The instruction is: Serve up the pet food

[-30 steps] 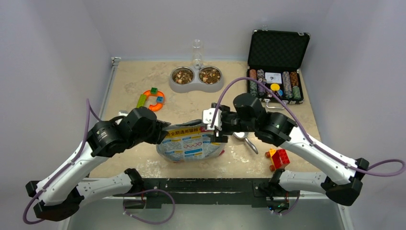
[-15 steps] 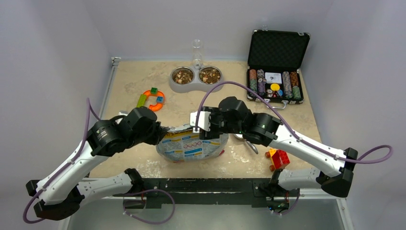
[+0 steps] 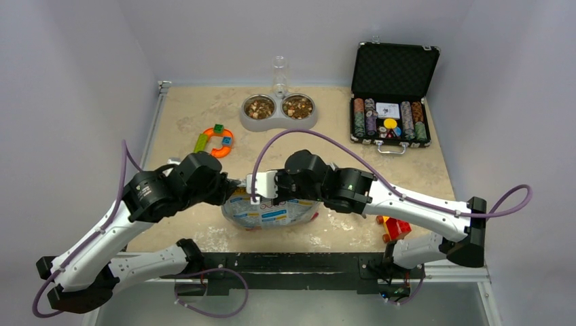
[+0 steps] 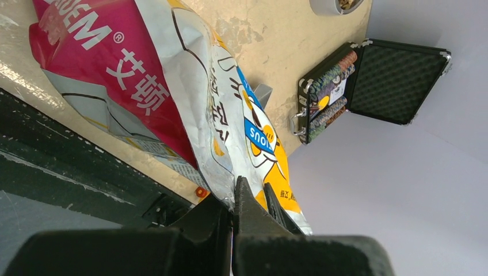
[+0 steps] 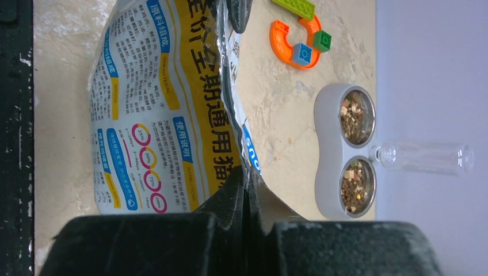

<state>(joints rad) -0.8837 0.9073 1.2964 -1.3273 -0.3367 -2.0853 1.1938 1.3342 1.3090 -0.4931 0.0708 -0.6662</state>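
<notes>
Top external view: the pet food (image 3: 260, 107) shows as brown and tan kibble in both cups of the grey double bowl (image 3: 278, 124), at upper centre of the frame on the tabletop (image 3: 183, 122). The foil bag (image 3: 272, 212) lies at lower centre, well apart from the bowl. The left end effector (image 3: 231, 190) and the right end effector (image 3: 253, 187) meet just beside each other at the bag's upper left edge. I judge the task to be late. The bag is gripped at its top but is neither lifted nor tipped, and nothing is pouring. Whether its mouth is open cannot be told.

Left wrist view: at bottom centre, the left end effector (image 4: 236, 201) is pinched together on the thin edge of the foil bag (image 4: 172, 98), which runs toward the upper left. No kibble shows at the bag.

Right wrist view: at lower centre, the right end effector (image 5: 246, 192) is clamped on the bag's folded edge, and the bag (image 5: 155, 115) spreads over the left half. The pet food (image 5: 357, 118) sits at the right of the frame in both steel cups. It is a mix of small dark brown pellets with paler tan and a few whitish bits. Closing the bag appears to remain.
</notes>
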